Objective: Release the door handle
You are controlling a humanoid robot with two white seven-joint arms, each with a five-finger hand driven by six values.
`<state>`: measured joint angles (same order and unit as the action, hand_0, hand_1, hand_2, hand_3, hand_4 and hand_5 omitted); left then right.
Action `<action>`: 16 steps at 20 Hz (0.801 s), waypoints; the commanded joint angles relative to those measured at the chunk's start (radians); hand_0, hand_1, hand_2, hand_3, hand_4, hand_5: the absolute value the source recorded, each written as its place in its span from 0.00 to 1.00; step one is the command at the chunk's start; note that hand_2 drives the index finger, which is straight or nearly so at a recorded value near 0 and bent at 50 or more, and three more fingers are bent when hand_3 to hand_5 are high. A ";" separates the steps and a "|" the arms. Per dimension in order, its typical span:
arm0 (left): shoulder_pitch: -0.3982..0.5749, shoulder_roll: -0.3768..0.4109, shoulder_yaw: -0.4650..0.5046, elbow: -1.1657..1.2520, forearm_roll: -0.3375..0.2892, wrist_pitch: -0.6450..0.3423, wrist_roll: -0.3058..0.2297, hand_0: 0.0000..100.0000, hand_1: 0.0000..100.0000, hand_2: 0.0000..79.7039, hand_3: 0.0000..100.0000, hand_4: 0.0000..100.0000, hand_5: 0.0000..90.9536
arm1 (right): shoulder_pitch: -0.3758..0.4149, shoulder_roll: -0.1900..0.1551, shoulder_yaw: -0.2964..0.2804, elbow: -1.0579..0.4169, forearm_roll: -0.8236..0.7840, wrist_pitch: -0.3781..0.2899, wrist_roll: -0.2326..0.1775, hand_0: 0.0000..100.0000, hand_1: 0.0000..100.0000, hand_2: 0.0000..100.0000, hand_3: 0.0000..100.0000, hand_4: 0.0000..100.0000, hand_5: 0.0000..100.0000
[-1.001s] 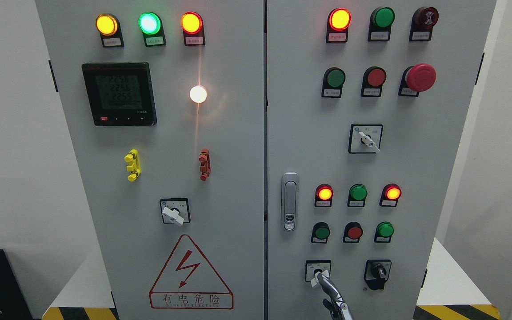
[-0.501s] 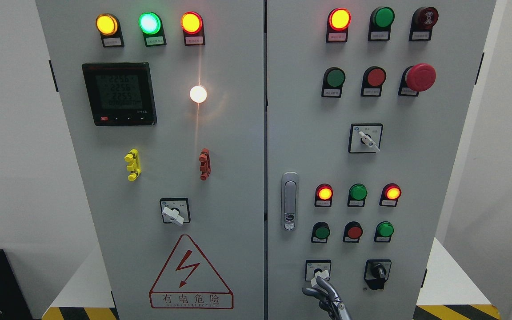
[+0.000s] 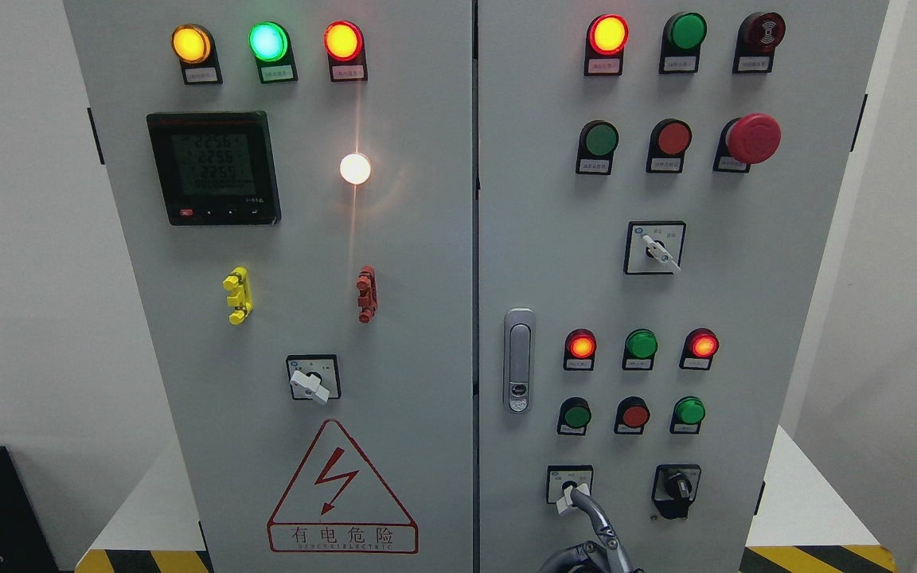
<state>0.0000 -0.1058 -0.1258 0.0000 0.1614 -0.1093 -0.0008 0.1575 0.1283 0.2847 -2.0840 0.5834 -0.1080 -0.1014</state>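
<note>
A grey electrical cabinet (image 3: pixel 395 263) fills the view, its left door carrying a digital meter (image 3: pixel 213 168) and a lightning warning triangle (image 3: pixel 341 489). On the right door, just right of the centre seam, the silver door handle (image 3: pixel 519 360) stands upright and untouched. Well below it, to its right, a hand (image 3: pixel 594 541) rises from the bottom edge; which arm it belongs to cannot be told. One of its fingers (image 3: pixel 586 501) touches the white rotary switch (image 3: pixel 568 487). Whether the others are curled or apart cannot be told.
</note>
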 commanded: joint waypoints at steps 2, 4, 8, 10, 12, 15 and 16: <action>-0.026 0.000 0.000 0.029 0.000 0.000 0.001 0.12 0.56 0.00 0.00 0.00 0.00 | -0.035 0.001 0.005 0.011 0.176 0.004 -0.006 0.36 0.28 0.00 0.96 1.00 1.00; -0.026 0.000 0.000 0.029 0.000 0.000 0.001 0.12 0.56 0.00 0.00 0.00 0.00 | -0.065 0.004 0.007 0.027 0.263 0.004 -0.012 0.35 0.27 0.00 0.98 1.00 1.00; -0.026 0.000 0.000 0.029 0.000 0.000 0.001 0.12 0.56 0.00 0.00 0.00 0.00 | -0.121 0.005 0.008 0.071 0.427 0.007 -0.032 0.34 0.27 0.00 0.99 1.00 1.00; -0.026 0.000 0.000 0.029 0.000 0.000 0.001 0.12 0.56 0.00 0.00 0.00 0.00 | -0.144 0.005 0.007 0.077 0.470 0.008 -0.032 0.33 0.26 0.00 0.99 1.00 1.00; -0.026 0.000 0.000 0.029 0.000 0.000 0.001 0.12 0.56 0.00 0.00 0.00 0.00 | -0.185 0.005 -0.002 0.103 0.504 0.010 -0.032 0.33 0.26 0.00 0.99 1.00 1.00; -0.026 0.000 0.000 0.029 0.000 0.000 0.001 0.12 0.56 0.00 0.00 0.00 0.00 | -0.248 0.005 -0.004 0.148 0.532 0.011 -0.032 0.33 0.26 0.00 0.99 1.00 1.00; -0.026 0.000 0.000 0.029 0.001 0.000 0.001 0.12 0.56 0.00 0.00 0.00 0.00 | -0.262 0.005 -0.003 0.165 0.555 0.021 -0.032 0.33 0.26 0.00 0.99 1.00 1.00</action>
<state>0.0000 -0.1058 -0.1258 0.0000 0.1613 -0.1093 -0.0009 -0.0145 0.1318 0.2869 -2.0153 1.0302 -0.0977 -0.1328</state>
